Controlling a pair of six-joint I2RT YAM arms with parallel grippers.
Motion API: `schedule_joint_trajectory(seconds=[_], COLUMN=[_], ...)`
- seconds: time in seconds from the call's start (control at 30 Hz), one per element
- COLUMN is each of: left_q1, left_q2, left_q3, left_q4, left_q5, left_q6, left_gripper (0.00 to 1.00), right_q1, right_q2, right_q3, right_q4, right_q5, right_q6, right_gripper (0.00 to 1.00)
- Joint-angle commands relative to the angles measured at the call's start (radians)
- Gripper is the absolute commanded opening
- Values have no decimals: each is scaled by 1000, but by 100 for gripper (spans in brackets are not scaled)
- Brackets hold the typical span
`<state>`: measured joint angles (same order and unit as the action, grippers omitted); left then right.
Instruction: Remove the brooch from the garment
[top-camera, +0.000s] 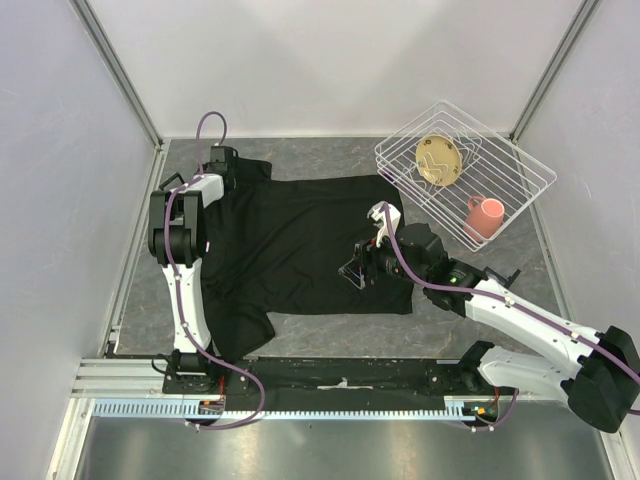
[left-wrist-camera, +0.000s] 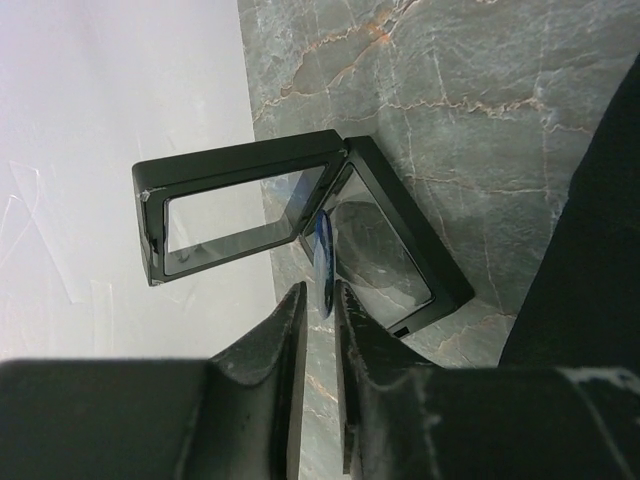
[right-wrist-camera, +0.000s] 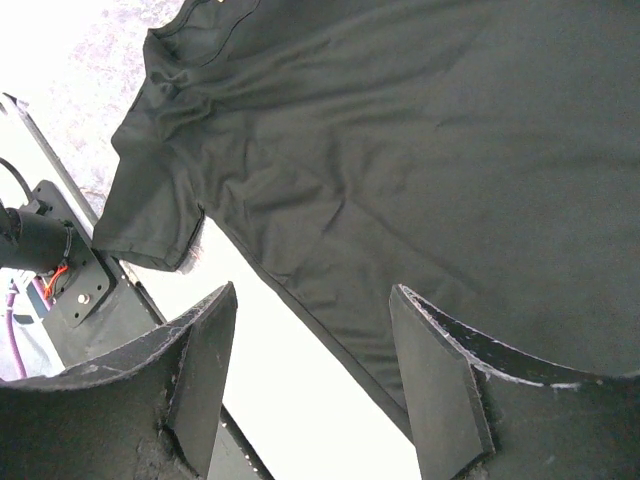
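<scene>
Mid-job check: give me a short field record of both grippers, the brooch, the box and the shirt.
left gripper: fingers barely apart around the brooch's lower edge; grip unclear
brooch: blue disc, seen edge-on, by the hinge of the open display box
display box: black, hinged open, on the table beside the T-shirt
T-shirt: black, spread flat
right gripper: open, empty, above the T-shirt

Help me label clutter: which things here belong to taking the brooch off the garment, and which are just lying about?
Job: black T-shirt; small blue disc, likely the brooch, at the left gripper; open black case beside it.
Lying about: wire basket; tan plate; pink cup.
</scene>
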<state>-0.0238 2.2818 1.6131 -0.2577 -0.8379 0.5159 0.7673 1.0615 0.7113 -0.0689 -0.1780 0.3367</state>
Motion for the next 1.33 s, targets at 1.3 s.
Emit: schedule_joint_trajectory(seconds=[1.3], left_q1=[-156], left_q2=[-1515], left_q3=[-400], left_q4=[-158], left_q5=[1579], left_q6=[-881], left_gripper=[62], right_q1=[-6], right_q2=[-354], right_q3=[375], right_q4=[-640], right_q5=[563], right_q6=[68], right_gripper=[98])
